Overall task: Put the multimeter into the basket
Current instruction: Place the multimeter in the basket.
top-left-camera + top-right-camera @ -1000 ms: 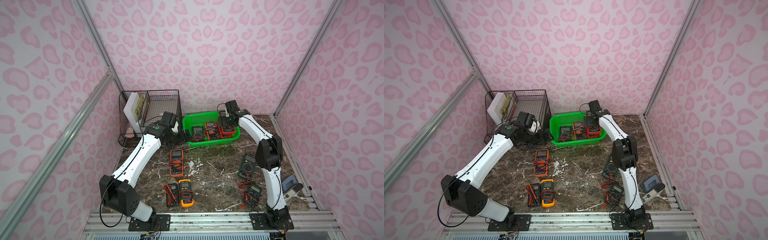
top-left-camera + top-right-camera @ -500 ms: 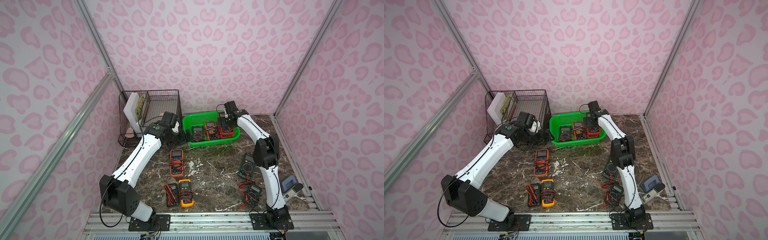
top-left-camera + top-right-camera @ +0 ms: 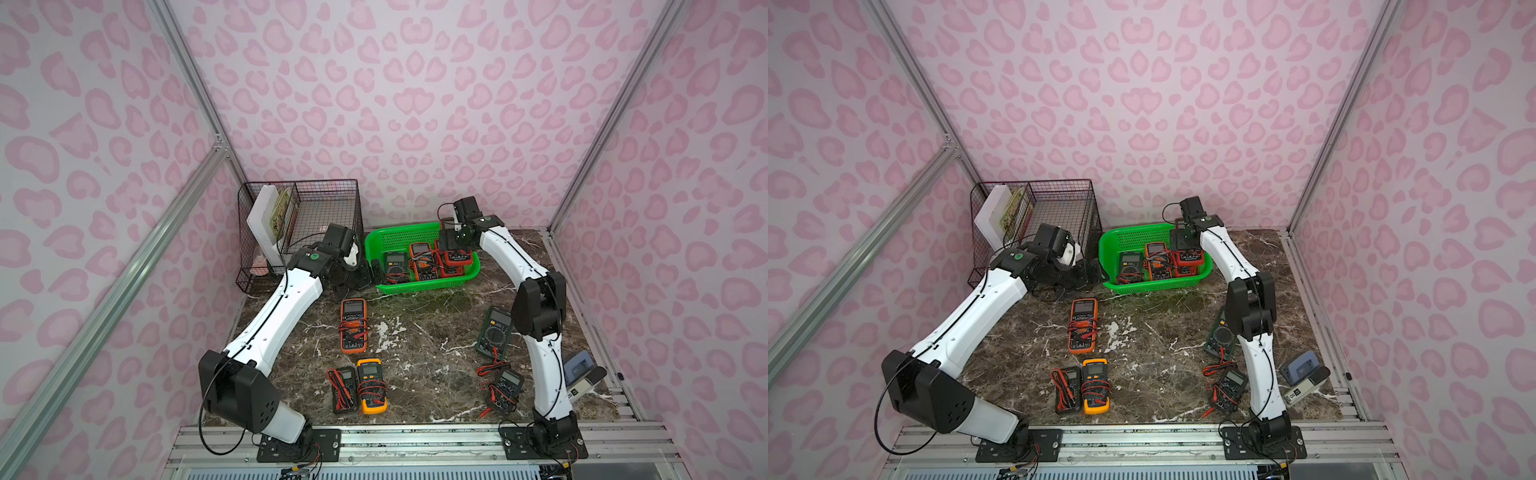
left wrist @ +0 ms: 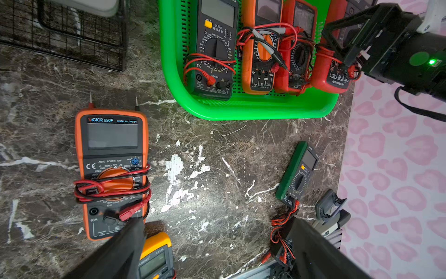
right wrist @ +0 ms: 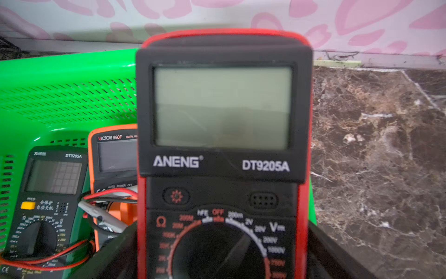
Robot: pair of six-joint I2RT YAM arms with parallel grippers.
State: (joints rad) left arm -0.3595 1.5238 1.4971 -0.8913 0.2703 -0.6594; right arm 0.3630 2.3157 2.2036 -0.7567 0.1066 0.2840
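Right wrist view: red multimeter (image 5: pixel 222 108) at frame centre, inside green basket (image 5: pixel 60 79) at left, flanked by wide-open jaws of right gripper (image 5: pixel 222 232). Left wrist view: left gripper (image 4: pixel 217 223) open, empty, lower frame, above marble table (image 4: pixel 205 157).

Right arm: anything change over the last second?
Barely. The right arm's elbow swayed slightly toward the table's middle, then came back. No visible grab or release: the right hand stays astride the red-cased multimeter in the bright green perforated plastic basket, grip unclear. The left hand, open, and the multimeters outside it stayed put.
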